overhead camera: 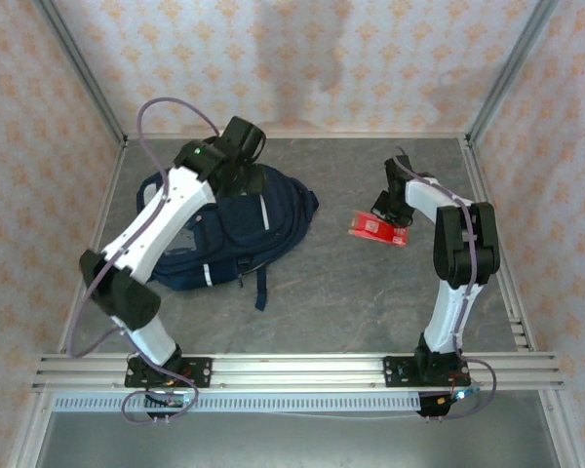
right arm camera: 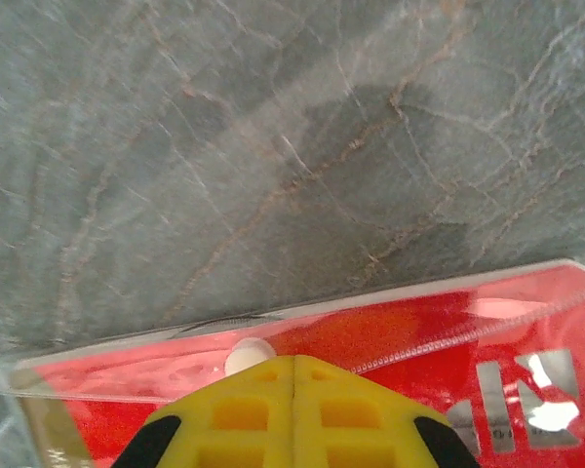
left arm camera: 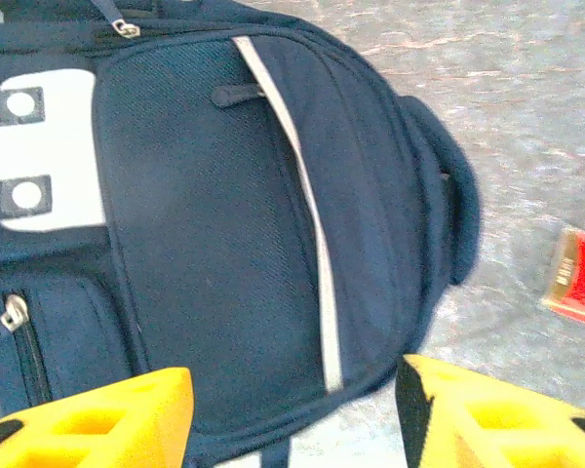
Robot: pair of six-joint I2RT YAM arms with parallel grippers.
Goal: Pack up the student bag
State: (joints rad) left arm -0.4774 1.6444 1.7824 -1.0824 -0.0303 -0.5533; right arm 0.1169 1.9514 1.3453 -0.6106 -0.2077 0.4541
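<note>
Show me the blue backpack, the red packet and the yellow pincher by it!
student bag (overhead camera: 242, 234), top view, navy front panel.
red packet (right arm camera: 526, 331), right wrist view, its shiny red face.
right gripper (right arm camera: 293, 363), right wrist view, where the shut yellow fingertips meet.

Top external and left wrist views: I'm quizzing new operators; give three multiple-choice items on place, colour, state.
1. In the top view, the red pouch lies: A) on the student bag; B) on the table right of it, apart; C) inside it.
2. The bag's stripes are: A) yellow; B) green; C) white.
3. The left gripper is: A) open; B) shut on a strap; C) shut on the pouch.
Answers: B, bare table separates them; C, a white stripe runs down its front; A, its yellow fingers stand wide apart above the bag.
</note>
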